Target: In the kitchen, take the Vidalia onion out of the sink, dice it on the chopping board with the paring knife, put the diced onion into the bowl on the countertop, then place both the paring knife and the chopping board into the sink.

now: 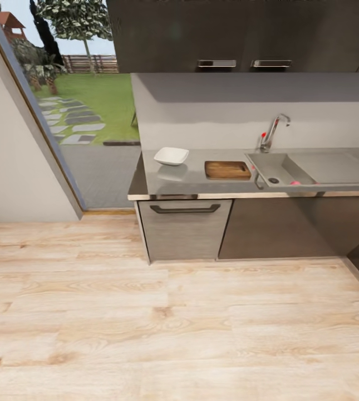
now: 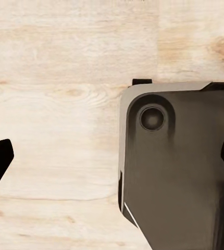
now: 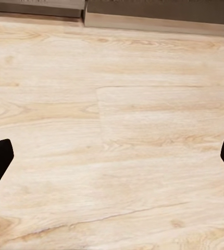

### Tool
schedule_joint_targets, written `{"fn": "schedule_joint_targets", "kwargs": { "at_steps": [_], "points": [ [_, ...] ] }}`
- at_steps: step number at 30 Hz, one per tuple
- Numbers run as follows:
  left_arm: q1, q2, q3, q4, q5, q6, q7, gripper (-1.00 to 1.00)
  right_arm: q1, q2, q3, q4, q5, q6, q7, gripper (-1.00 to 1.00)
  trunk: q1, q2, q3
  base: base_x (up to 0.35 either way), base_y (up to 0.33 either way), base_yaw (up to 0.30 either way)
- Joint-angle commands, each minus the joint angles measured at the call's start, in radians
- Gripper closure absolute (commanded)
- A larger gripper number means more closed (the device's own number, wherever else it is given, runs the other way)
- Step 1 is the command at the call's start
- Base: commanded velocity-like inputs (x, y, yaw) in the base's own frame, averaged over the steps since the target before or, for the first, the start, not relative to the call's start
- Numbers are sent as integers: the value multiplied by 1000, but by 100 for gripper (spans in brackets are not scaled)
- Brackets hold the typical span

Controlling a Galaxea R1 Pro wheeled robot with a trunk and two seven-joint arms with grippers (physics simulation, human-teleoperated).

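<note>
In the head view, the grey countertop [image 1: 193, 181] carries a white square bowl [image 1: 171, 156] at its left. To the bowl's right lies the brown chopping board [image 1: 227, 170]. The sink [image 1: 335, 167] sits right of the board, with a chrome tap [image 1: 272, 132] behind it. A small pinkish Vidalia onion [image 1: 295, 182] rests in the basin by the drain. The slim paring knife [image 1: 255, 175] lies far to the right of the basin, too small to make out well. My left gripper [image 2: 112, 161] and right gripper [image 3: 112, 161] both hang open over the wooden floor, far from the counter.
Light wooden floor [image 1: 173, 323] stretches between me and the cabinets [image 1: 185, 228]. A glass door [image 1: 79, 111] to a garden stands at the left. Wall cupboards [image 1: 240, 33] hang over the counter. Part of my own dark base [image 2: 179, 172] lies under the left gripper.
</note>
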Motion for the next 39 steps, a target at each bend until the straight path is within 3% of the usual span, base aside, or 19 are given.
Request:
{"fn": "schedule_joint_targets", "kwargs": {
  "at_steps": [1,39],
  "points": [
    [1,0,1,-1,1,-1,2,-100,-1,0,-5,1,11,-1,-7,-100,1,-2,0,79,-98,0],
    [1,-1,1,4,-1,-1,2,-100,-1,0,-3,1,12,0,-6,-100,1,-2,60,21,-183,0]
  ]
}}
